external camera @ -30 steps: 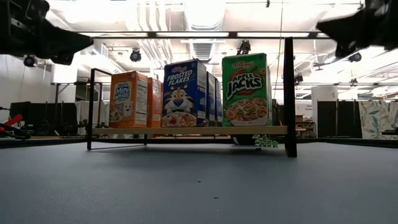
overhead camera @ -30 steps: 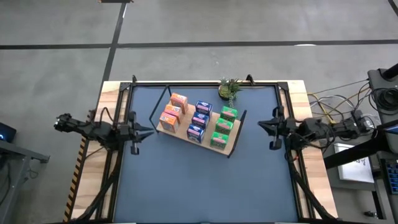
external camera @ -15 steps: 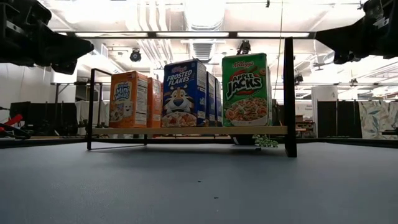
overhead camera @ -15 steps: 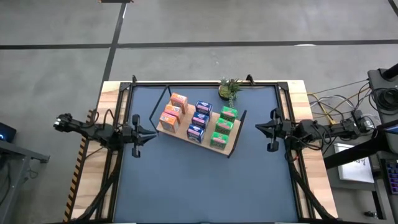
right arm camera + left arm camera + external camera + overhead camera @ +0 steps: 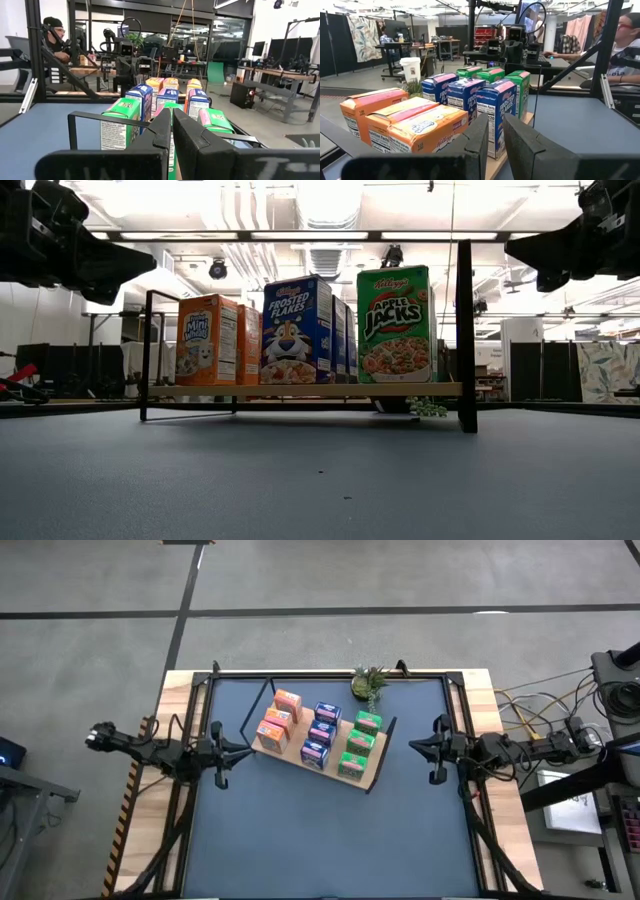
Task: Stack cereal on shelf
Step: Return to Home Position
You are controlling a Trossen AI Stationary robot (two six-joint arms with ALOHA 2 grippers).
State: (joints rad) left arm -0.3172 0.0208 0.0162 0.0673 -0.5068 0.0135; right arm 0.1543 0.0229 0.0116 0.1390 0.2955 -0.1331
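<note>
The shelf (image 5: 377, 766) is a light-wood board on black frame legs, standing aslant at the table's middle. Nine cereal boxes stand upright on it in three rows: orange boxes (image 5: 278, 720), blue boxes (image 5: 320, 733) and green boxes (image 5: 360, 745). The low view shows the orange (image 5: 205, 340), blue (image 5: 297, 330) and green (image 5: 395, 323) front boxes on the board (image 5: 300, 390). My left gripper (image 5: 240, 748) hovers left of the shelf, shut, touching nothing. My right gripper (image 5: 414, 746) hovers right of the shelf, also shut and touching nothing. Both point level at the shelf.
A small potted plant (image 5: 368, 682) stands at the table's far edge behind the shelf. The dark blue tabletop (image 5: 320, 830) lies bare between the shelf and the near edge. Black frame bars run along the table's sides. A person sits beyond the table (image 5: 625, 45).
Both grippers have sunk a little toward the table, as the low view shows. The boxes and the shelf have stayed put.
</note>
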